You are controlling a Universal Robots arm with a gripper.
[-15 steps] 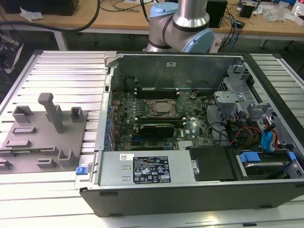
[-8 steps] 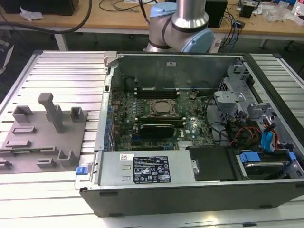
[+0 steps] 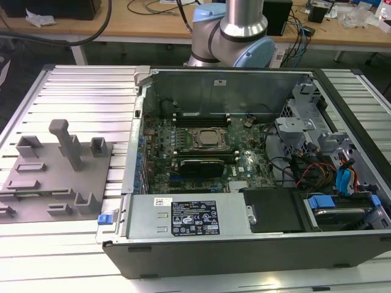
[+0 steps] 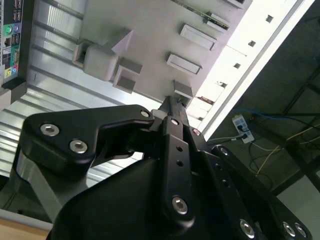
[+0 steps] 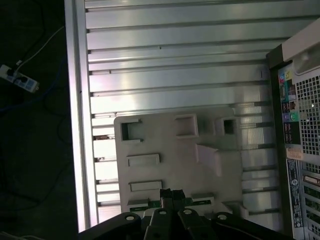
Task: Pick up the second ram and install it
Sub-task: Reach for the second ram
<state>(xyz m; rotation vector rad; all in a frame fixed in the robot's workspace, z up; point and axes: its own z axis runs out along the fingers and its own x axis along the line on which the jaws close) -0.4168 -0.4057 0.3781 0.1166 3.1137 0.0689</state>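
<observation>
**Hand poised over the grey tray, second ram in its pocket**

In both wrist views the hand (image 5: 170,192) hangs above the grey tray (image 5: 170,145). Its black fingertips (image 4: 172,101) are drawn together to a narrow point, with nothing visible gripped between them.

The second ram (image 5: 197,200) shows in the first wrist view as a thin dark strip with green edges. It stands on its long edge in slotted holders on the tray, in line with the fingertips and partly hidden behind them. Whether the tips touch it cannot be told.

In the exterior view the tray (image 3: 55,183) sits on the slatted aluminium tabletop (image 3: 79,85), at the exterior view's left. Moulded blocks and one tall post (image 3: 67,143) rise from it. Just beside it, toward the exterior view's right, stands the open computer case (image 3: 244,244). Its motherboard is exposed, and the CPU socket (image 3: 206,139) sits near the middle of the board. Long memory slots run on the far and near sides of the socket.

The arm (image 3: 241,24) rises from beyond the far wall of the case and passes out of the top of the picture.
</observation>
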